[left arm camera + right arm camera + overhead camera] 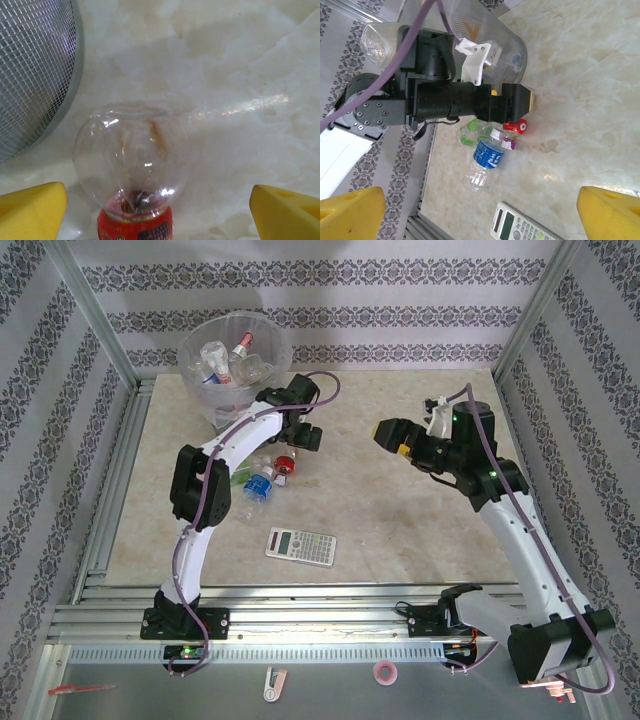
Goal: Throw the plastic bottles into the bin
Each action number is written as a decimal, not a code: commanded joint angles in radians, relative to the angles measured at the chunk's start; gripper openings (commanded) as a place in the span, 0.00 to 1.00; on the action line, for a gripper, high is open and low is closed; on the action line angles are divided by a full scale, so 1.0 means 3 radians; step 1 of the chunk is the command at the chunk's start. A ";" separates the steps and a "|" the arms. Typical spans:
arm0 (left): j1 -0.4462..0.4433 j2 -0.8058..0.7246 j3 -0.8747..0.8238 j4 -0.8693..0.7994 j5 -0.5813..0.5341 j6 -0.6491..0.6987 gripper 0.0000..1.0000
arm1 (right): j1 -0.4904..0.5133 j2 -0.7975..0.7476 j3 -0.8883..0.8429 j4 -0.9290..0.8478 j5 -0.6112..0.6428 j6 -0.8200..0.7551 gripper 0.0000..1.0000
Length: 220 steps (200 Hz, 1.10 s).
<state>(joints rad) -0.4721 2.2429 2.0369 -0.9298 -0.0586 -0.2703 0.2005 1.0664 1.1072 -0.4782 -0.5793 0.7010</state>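
The bin (200,390), grey and translucent, stands at the back left with several plastic bottles (228,360) inside. A clear bottle with a red label (131,165) lies on the table just in front of it. My left gripper (159,200) hangs open over this bottle, and its yellow fingertips (35,210) stand wide on either side without touching it. Beside it lie a blue-labelled bottle (485,160) and a green-labelled one (472,132). My right gripper (393,435) hovers open and holds nothing at mid-table, facing the left gripper (515,100).
A grey calculator (300,545) lies flat near the front, below the loose bottles. The bin's mesh wall (35,75) is close on the left of the left gripper. Metal rails (110,500) edge the table on the left and along the front.
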 commanded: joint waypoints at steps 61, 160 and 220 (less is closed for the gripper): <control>0.0011 0.0549 0.0547 -0.0646 -0.0278 -0.0067 0.93 | -0.0116 -0.0215 -0.0146 -0.0047 0.0039 -0.0009 0.98; 0.0038 0.0489 0.0337 -0.0460 0.0010 0.0055 0.59 | -0.0162 -0.0264 -0.0174 -0.0040 0.0034 0.0005 0.98; 0.0034 0.0225 0.0219 -0.0340 0.0176 0.0104 0.45 | -0.0167 -0.0221 -0.0171 0.0001 0.0029 0.0016 0.98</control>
<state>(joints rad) -0.4683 2.3779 2.1242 -1.0435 -0.0608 -0.2619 0.1589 1.0065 1.0702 -0.4904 -0.5694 0.7033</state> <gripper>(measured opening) 0.706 0.978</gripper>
